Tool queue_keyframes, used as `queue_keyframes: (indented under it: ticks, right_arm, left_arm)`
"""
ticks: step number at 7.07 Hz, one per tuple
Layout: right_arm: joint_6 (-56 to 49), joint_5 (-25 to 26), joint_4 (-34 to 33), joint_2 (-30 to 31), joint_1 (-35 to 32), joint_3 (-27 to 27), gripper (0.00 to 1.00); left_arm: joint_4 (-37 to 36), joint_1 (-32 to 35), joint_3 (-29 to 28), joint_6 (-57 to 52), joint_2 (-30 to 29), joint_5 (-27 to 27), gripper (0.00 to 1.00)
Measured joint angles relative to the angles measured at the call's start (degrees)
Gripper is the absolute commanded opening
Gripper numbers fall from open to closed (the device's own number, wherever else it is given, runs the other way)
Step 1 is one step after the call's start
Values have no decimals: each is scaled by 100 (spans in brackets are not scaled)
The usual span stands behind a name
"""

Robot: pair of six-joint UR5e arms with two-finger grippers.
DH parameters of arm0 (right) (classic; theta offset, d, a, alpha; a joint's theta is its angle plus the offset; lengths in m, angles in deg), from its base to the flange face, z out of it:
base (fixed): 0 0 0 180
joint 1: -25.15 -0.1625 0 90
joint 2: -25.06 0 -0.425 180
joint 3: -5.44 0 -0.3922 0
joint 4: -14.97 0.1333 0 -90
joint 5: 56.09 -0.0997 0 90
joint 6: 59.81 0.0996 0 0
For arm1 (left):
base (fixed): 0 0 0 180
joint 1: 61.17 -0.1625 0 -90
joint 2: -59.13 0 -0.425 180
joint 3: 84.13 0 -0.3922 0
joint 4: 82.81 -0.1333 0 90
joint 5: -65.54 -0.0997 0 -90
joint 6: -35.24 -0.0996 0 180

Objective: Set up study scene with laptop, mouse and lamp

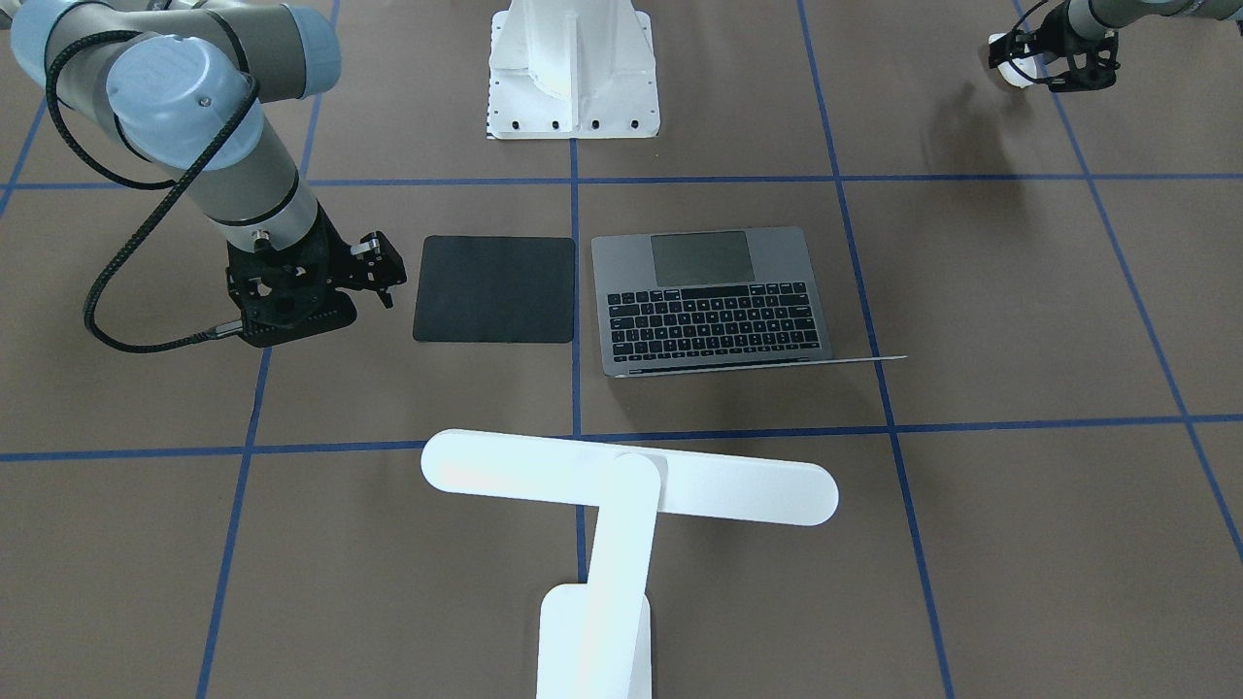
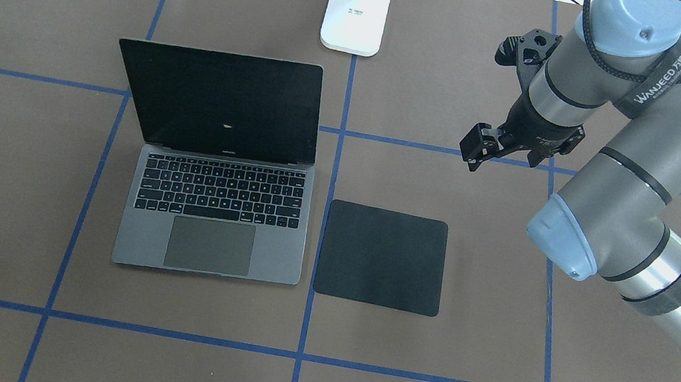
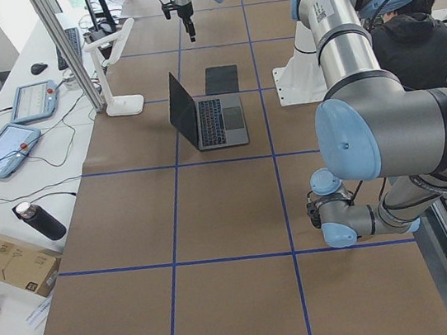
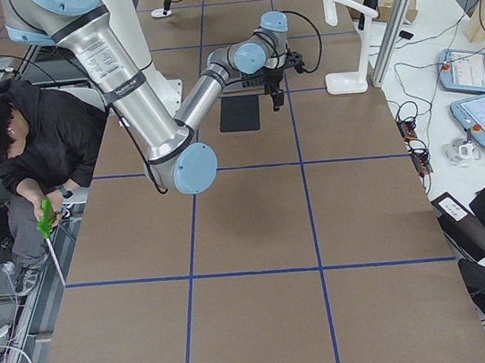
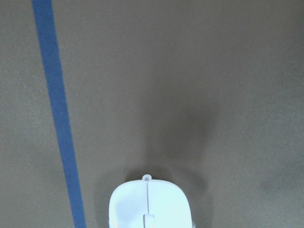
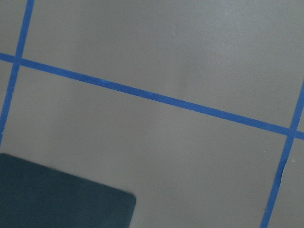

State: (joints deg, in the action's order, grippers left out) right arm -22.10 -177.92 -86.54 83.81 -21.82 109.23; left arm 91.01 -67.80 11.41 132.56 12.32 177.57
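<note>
Light, glossy, slippery mouse [image 1: 1015,60] ungripped between open fingers of left hand [image 1: 1037,64]; right hand [image 2: 487,148] wide open, empty, at 1 o'clock from the mat [image 2: 382,257]

Pretty clearly a robotics lab: two big arms bolted by a table [image 3: 230,216] covered in brown paper with a blue tape grid, teach pendants [image 3: 2,149] and loose cables on a side bench, a person [image 4: 16,145] sitting right beside the rig.
</note>
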Motion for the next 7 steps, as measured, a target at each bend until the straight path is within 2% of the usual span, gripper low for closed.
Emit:
queue_keyframes:
  ticks: [7]
  right_arm:
    - [0,-26,0,22,3,22,99]
  left_arm:
    - [0,-460,-86,15,-44,1,100]
